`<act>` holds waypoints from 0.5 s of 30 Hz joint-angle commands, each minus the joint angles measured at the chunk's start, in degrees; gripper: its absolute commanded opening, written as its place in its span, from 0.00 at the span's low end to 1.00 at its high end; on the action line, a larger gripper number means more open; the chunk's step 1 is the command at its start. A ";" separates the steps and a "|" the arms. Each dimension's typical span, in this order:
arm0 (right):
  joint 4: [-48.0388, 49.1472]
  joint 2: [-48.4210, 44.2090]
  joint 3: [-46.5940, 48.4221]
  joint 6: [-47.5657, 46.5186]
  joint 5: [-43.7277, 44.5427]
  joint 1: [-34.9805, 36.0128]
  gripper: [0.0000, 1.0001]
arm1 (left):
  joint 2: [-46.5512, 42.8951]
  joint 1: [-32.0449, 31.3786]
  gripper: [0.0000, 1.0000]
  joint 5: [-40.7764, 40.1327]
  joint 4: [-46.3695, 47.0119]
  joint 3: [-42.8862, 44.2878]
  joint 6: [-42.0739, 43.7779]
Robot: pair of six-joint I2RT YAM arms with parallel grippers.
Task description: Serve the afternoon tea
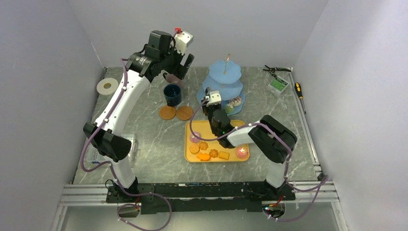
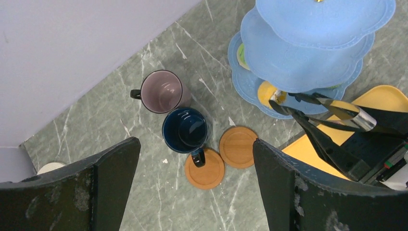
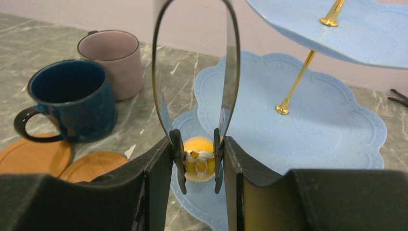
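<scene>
My right gripper (image 3: pixel 198 173) is shut on black tongs (image 3: pixel 226 72), whose tips press both sides of a yellow doughnut (image 3: pixel 199 159) at the bottom tier of the light-blue stand (image 3: pixel 327 130). In the top view the right gripper (image 1: pixel 211 103) is at the stand's (image 1: pixel 225 77) left front. My left gripper (image 2: pixel 196 192) is open and empty, high above the dark-blue mug (image 2: pixel 185 130), the mauve mug (image 2: pixel 161 91) and two brown coasters (image 2: pixel 207 171) (image 2: pixel 239 147). Both mugs stand on the table; the blue mug's handle overhangs one coaster.
A yellow tray (image 1: pixel 190 156) in front of the stand holds orange biscuits (image 1: pixel 202 145) and a pink cupcake (image 1: pixel 242 153). A white tape roll (image 1: pixel 107 86) lies at the far left. Pliers (image 1: pixel 276 70), a green box (image 1: pixel 278 85) and a screwdriver (image 1: pixel 299 90) lie at the back right.
</scene>
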 commanded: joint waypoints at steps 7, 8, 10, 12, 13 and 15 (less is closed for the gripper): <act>13.76 6.01 5.05 -3.72 5.00 -0.47 0.30 | -2.19 1.07 0.93 3.20 -0.59 -0.60 -0.21; 13.69 6.40 5.12 -3.32 5.03 -0.48 0.31 | -2.14 1.13 0.93 3.37 -0.66 -0.50 -0.27; 13.48 6.66 5.01 -2.82 5.14 -0.47 0.32 | -2.21 1.15 0.93 3.50 -0.67 -0.57 -0.36; 12.99 6.38 4.30 -1.75 5.59 -0.47 0.38 | -2.21 1.16 0.93 3.51 -0.76 -0.72 -0.31; 12.91 6.23 3.86 -1.29 5.81 -0.48 0.42 | -2.31 1.21 0.93 3.51 -0.78 -0.87 -0.38; 12.80 5.63 2.63 -0.28 5.94 -0.48 0.50 | -2.44 1.18 0.93 3.65 -0.67 -1.28 -0.51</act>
